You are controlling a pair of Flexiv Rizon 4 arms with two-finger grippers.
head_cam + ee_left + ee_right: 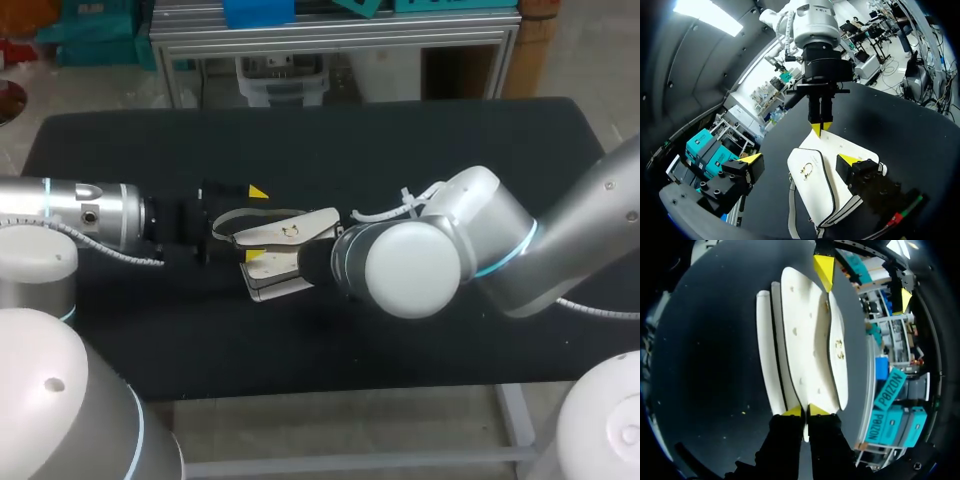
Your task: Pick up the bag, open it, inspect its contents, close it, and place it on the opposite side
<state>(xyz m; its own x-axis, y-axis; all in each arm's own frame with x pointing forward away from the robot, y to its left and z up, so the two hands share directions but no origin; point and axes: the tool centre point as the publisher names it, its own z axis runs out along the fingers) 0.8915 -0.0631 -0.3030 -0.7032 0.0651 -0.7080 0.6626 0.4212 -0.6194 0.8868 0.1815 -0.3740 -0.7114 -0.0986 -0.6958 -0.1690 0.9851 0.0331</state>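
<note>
A: Looking at the white bag [283, 232], where is it?
B: Near the middle of the black table [420, 140], between the two arms, with its gold clasp [806, 171] facing up.
A: And the right gripper [805, 411]?
B: Pinched almost together on the bag's thin edge, with both yellow tips touching it.
A: The left gripper [801, 159]?
B: Spread wide, with the bag's other end between its fingers. One tip stands clear of the bag.

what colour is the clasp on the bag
The clasp is gold, set on the white bag; the left wrist view shows it best.
</note>
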